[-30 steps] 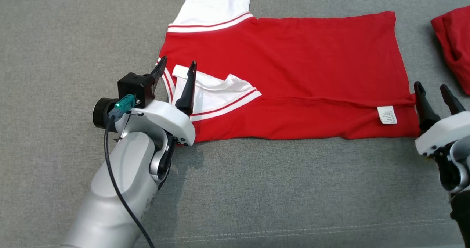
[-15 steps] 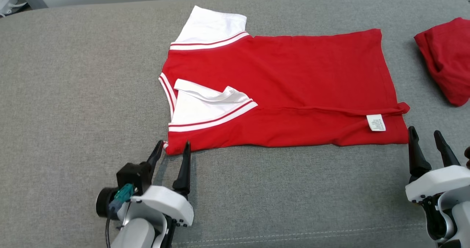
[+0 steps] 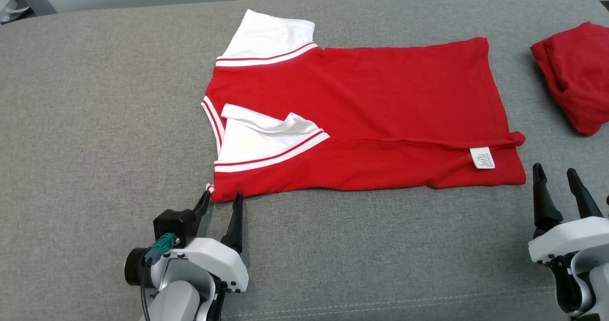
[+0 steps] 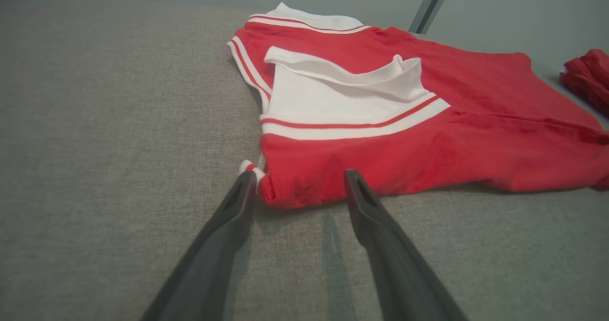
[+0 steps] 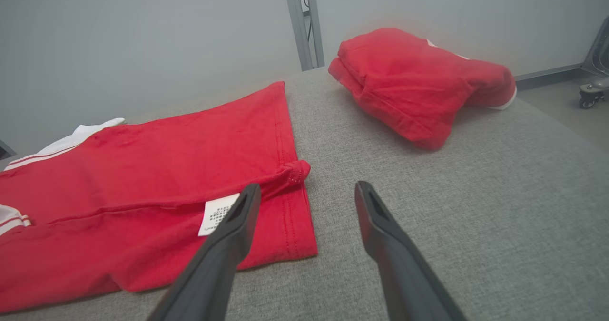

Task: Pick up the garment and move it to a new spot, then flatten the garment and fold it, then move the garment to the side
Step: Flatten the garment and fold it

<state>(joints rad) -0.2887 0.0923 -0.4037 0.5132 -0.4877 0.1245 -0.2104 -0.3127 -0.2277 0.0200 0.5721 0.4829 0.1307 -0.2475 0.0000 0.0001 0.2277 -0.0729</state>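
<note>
Both spread, empty: left gripper at near collar-side corner of shirt, right gripper just off hem corner. Slide under both layers, pinch simultaneously, lift evenly.

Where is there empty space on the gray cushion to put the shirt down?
Biggest bare patch: the gray cushion left of the red shirt. Another runs along the front edge, between the left hand and right hand. Crowded: the right side, where the red bundle lies close to the shirt's hem.
</note>
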